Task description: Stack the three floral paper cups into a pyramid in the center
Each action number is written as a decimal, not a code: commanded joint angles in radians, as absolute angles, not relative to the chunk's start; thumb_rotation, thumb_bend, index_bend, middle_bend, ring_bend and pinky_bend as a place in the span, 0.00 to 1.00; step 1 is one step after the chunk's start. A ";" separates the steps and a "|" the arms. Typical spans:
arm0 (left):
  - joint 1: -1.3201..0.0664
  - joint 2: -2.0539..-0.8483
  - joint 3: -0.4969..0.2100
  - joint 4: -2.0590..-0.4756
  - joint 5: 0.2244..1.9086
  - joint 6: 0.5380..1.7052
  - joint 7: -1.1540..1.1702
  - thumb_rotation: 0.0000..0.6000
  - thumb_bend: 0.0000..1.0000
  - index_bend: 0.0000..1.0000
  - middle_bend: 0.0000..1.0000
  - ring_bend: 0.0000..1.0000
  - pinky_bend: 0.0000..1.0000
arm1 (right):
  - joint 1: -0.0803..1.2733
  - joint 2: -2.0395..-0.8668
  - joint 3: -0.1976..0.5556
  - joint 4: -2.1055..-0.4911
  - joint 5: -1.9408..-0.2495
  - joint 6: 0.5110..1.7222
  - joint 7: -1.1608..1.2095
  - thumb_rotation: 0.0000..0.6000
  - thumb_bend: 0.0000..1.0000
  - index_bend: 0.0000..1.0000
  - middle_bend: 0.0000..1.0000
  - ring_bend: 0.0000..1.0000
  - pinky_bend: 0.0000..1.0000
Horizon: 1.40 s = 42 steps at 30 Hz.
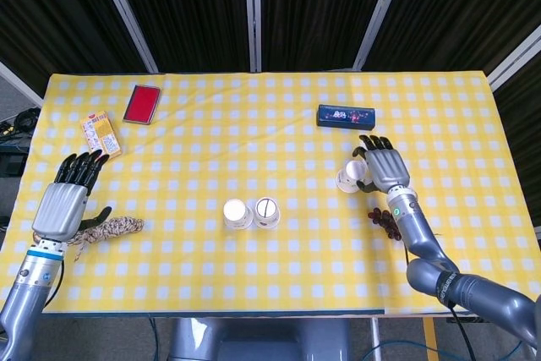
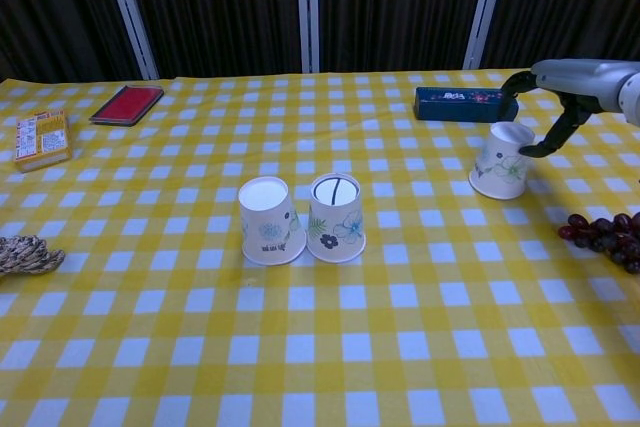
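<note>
Two floral paper cups stand upside down side by side at the table's middle, the left cup (image 1: 237, 213) (image 2: 270, 220) touching the right cup (image 1: 267, 212) (image 2: 336, 217). The third floral cup (image 1: 349, 177) (image 2: 503, 160) stands upside down alone further right. My right hand (image 1: 380, 166) (image 2: 565, 82) hovers at this cup's right side with fingers spread over its top and the thumb beside its rim; no grip shows. My left hand (image 1: 63, 205) hovers open at the table's left edge, holding nothing.
A bunch of dark grapes (image 1: 390, 219) (image 2: 605, 232) lies under my right forearm. A dark blue box (image 1: 346, 116) (image 2: 466, 103) sits behind the lone cup. A red case (image 1: 142, 104), a snack box (image 1: 100, 134) and a knotted rope (image 1: 110, 230) lie at the left.
</note>
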State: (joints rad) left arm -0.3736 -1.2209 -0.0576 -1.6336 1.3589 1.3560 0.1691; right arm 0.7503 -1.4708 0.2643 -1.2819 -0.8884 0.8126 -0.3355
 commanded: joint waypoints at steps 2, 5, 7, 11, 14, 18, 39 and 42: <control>-0.371 -1.222 -0.064 -1.630 1.359 1.351 0.167 1.00 0.28 0.00 0.00 0.00 0.00 | 0.756 -1.479 0.261 -1.277 -0.889 0.822 -0.332 1.00 0.25 0.38 0.10 0.00 0.00; -0.368 -1.222 -0.070 -1.628 1.362 1.352 0.162 1.00 0.28 0.00 0.00 0.00 0.00 | 0.757 -1.477 0.258 -1.287 -0.895 0.835 -0.331 1.00 0.26 0.40 0.11 0.00 0.00; -0.366 -1.221 -0.072 -1.628 1.364 1.351 0.161 1.00 0.28 0.00 0.00 0.00 0.00 | 0.756 -1.471 0.258 -1.304 -0.903 0.844 -0.327 1.00 0.27 0.41 0.12 0.00 0.00; -0.363 -1.220 -0.076 -1.628 1.365 1.350 0.159 1.00 0.28 0.00 0.00 0.00 0.00 | 0.751 -1.450 0.259 -1.359 -0.938 0.877 -0.322 1.00 0.27 0.43 0.13 0.00 0.00; -0.361 -1.219 -0.079 -1.628 1.366 1.349 0.158 1.00 0.28 0.00 0.00 0.00 0.00 | 0.747 -1.431 0.259 -1.415 -0.971 0.910 -0.326 1.00 0.27 0.43 0.13 0.00 0.00; -0.357 -1.218 -0.083 -1.623 1.358 1.344 0.156 1.00 0.28 0.00 0.00 0.00 0.00 | 0.744 -1.395 0.259 -1.532 -1.037 0.965 -0.345 1.00 0.27 0.44 0.13 0.00 0.00; -0.344 -1.198 -0.102 -1.626 1.340 1.320 0.124 1.00 0.28 0.00 0.00 0.00 0.00 | 0.817 -1.465 0.282 -1.837 -1.075 1.092 -0.532 1.00 0.27 0.45 0.13 0.00 0.00; -0.345 -1.195 -0.106 -1.625 1.339 1.314 0.118 1.00 0.28 0.00 0.00 0.00 0.00 | 0.831 -1.496 0.280 -1.826 -1.063 1.088 -0.535 1.00 0.27 0.45 0.13 0.00 0.00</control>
State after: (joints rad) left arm -0.3444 -1.1954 -0.1052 -1.6255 1.3396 1.3151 0.1185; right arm 0.8239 -1.4861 0.2806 -1.8309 -1.0690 1.0898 -0.5322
